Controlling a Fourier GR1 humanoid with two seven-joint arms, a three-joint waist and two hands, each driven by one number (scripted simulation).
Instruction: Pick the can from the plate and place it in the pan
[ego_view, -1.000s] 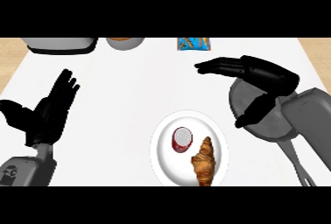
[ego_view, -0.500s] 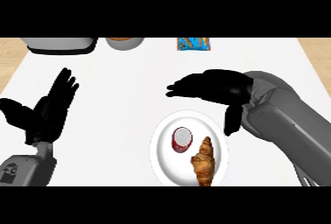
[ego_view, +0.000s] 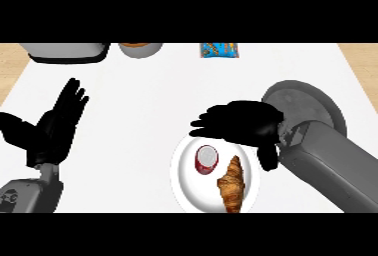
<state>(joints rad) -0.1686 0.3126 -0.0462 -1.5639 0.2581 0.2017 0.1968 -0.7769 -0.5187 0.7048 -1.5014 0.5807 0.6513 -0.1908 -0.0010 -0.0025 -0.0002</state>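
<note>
White counter (ego_view: 148, 90) fills the view. Right hand (ego_view: 240, 122) sits over the plate's far rim, palm down, fingers relaxed and slightly spread, pointing toward the left edge, thumb hanging down at the plate's right side; holds nothing. Its grey forearm covers part of the pan. Left hand (ego_view: 52, 127) rests open near the left edge, fingers up and spread. Grey pan (ego_view: 299, 97) lies near the right edge, partly hidden by the right arm. White plate (ego_view: 214, 175) sits at the near edge, middle-right. Croissant (ego_view: 232, 185) lies on the plate's right half. Can (ego_view: 206, 159) stands on the plate's left half, beside the croissant, just below the right hand's fingers, not touched. Far edge: grey appliance (ego_view: 63, 51) at left corner, bowl (ego_view: 140, 49) next to it, blue packet (ego_view: 219, 50) further right.
</note>
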